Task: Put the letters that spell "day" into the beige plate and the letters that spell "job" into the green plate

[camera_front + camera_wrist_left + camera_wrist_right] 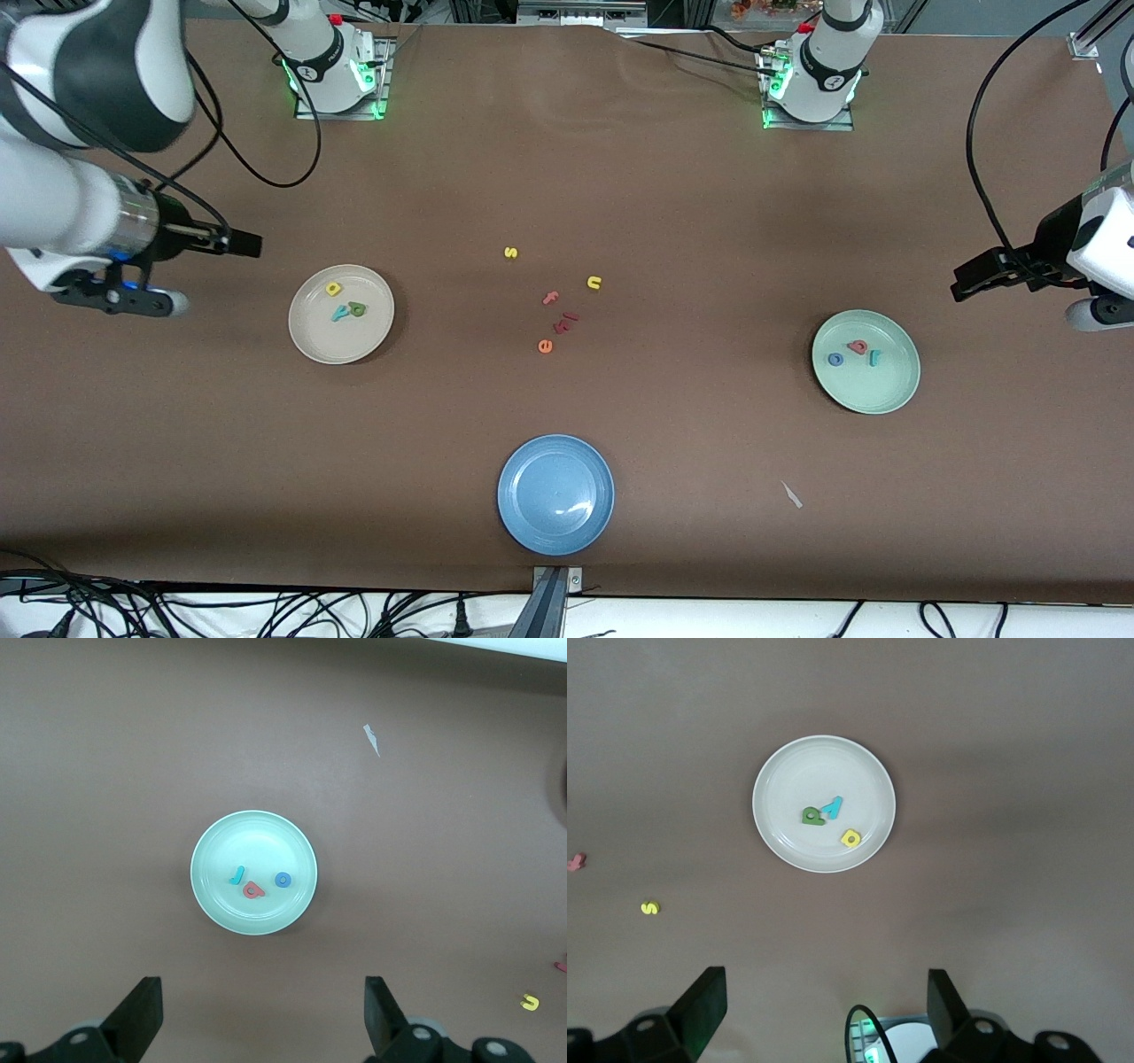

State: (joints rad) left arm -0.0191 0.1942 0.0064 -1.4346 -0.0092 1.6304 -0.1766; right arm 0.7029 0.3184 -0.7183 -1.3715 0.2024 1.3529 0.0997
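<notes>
day letters (345, 303) lie in beige plate (312, 341), d touching y, a at 10 o'clock of both. job letters (855, 353) in green plate (893, 390). foam: light, soft, flat; pinch across edges. left pincer (966, 285) wide, empty, beside green plate. right pincer (241, 242) wide, empty, beside beige plate.
</notes>
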